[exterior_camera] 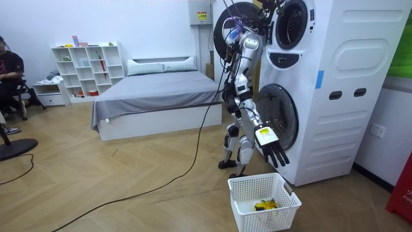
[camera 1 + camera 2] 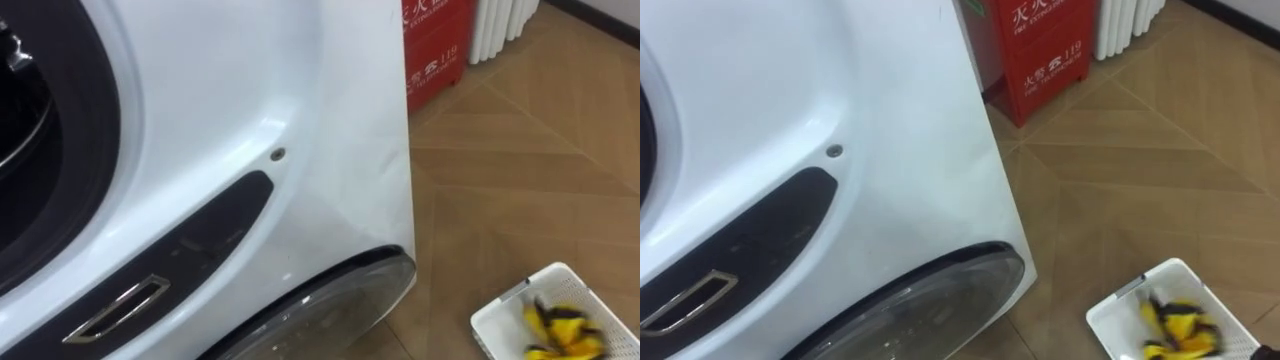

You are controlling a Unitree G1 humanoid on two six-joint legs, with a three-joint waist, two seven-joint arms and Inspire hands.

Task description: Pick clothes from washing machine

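Close ahead, from 9 to 12 o'clock in the eye views: washing machine [image 2: 230, 110], with upper drum opening [image 2: 40, 150] at 9 o'clock and lower door [image 2: 330, 310] at 6 o'clock beneath it. Past the machine's corner at 1 o'clock: cabinet [image 2: 437, 45] on the floor, radiator [image 2: 503, 25] just beside it, further right. On the floor at 4 o'clock, apart from the machine: basket [image 2: 497, 322], with cloth [image 2: 562, 330] lying in it.

In the room view, machine at 2 o'clock, basket at 5 o'clock before it. Behind, at 10 o'clock: bed [image 1: 154, 96]. Left of the bed: shelf unit [image 1: 87, 67]. At 9 o'clock, by the edge: person [image 1: 9, 71], seated.
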